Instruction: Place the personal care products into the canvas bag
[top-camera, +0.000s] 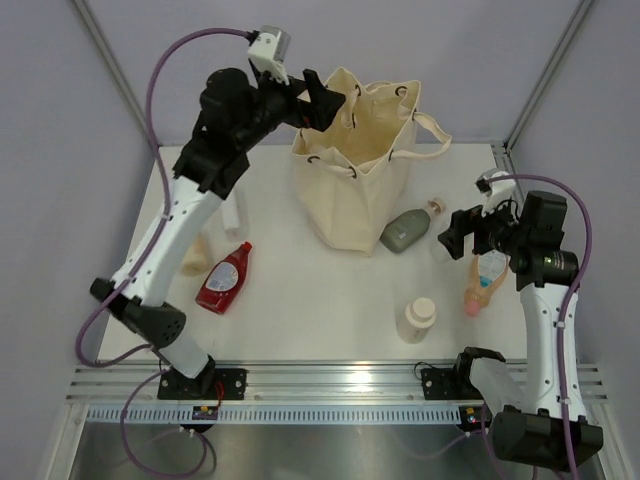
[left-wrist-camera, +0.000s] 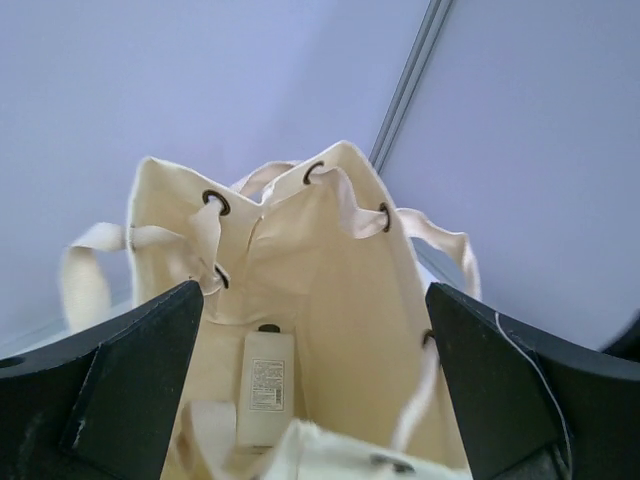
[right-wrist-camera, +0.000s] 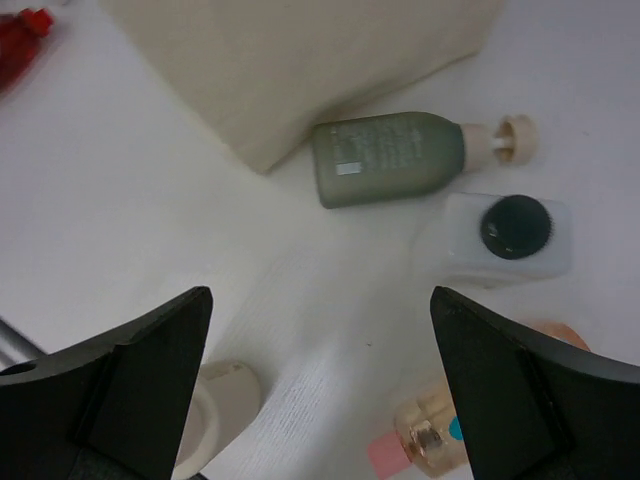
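The canvas bag (top-camera: 350, 175) stands open at the back. My left gripper (top-camera: 333, 102) is open and empty over its left rim. In the left wrist view (left-wrist-camera: 315, 400) it looks down into the bag (left-wrist-camera: 340, 260), where a white rectangular bottle (left-wrist-camera: 265, 385) lies. My right gripper (top-camera: 453, 232) is open and empty above the table (right-wrist-camera: 320, 400). Below it are a grey-green bottle (right-wrist-camera: 390, 158), a white bottle with a dark cap (right-wrist-camera: 510, 235), a clear bottle with a pink cap (right-wrist-camera: 430, 440) and a cream squat bottle (right-wrist-camera: 215, 410).
Left of the bag lie a red flat bottle (top-camera: 225, 277), a white rectangular bottle (top-camera: 235, 212) and a beige pump bottle (top-camera: 195, 255). The grey-green bottle (top-camera: 405, 230) touches the bag's right foot. The cream squat bottle (top-camera: 416, 320) stands near the front edge.
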